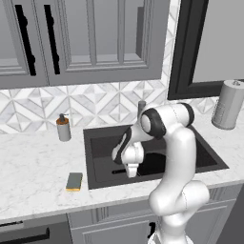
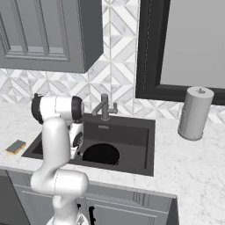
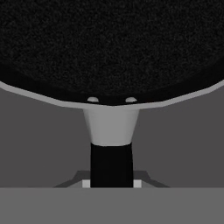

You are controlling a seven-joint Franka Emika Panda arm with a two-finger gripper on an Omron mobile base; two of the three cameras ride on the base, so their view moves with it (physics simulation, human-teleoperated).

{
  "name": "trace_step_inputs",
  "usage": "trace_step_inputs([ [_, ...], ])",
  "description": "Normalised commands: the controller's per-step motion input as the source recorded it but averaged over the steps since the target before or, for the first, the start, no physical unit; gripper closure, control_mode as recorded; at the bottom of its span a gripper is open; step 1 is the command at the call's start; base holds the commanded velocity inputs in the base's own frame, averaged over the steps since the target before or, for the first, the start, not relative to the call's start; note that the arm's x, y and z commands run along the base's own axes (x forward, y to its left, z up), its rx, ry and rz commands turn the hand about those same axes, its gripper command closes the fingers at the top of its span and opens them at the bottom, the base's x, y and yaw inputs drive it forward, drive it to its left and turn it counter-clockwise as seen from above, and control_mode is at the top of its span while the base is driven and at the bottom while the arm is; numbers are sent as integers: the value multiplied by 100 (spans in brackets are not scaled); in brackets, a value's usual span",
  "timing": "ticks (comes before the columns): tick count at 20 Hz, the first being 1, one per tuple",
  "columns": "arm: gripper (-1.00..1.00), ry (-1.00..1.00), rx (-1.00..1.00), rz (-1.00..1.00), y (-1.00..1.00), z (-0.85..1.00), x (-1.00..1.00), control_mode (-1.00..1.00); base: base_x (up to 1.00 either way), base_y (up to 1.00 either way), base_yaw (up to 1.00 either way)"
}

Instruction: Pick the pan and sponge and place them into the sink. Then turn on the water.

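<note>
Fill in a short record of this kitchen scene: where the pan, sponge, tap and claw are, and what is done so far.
pan: lying in the sink, handle toward the claw
sponge: on the counter, left of the sink
tap: behind the sink, no water running
claw: low over the sink, at the pan's handle; grip unclear
done: pan in sink
left: sponge, water

The round black frying pan lay in the dark grey rectangular sink, leaving open basin floor to its right. The grey metal faucet stood over the far rim.
</note>
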Motion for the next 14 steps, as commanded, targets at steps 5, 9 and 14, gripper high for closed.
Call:
trace_step_inputs([
  [5,100,0,0,0,0,-21,0,-100,0,0,0],
  [9,100,0,0,0,0,-29,0,-100,0,0,0],
  [14,100,0,0,0,0,-30,1,-100,0,0,0],
])
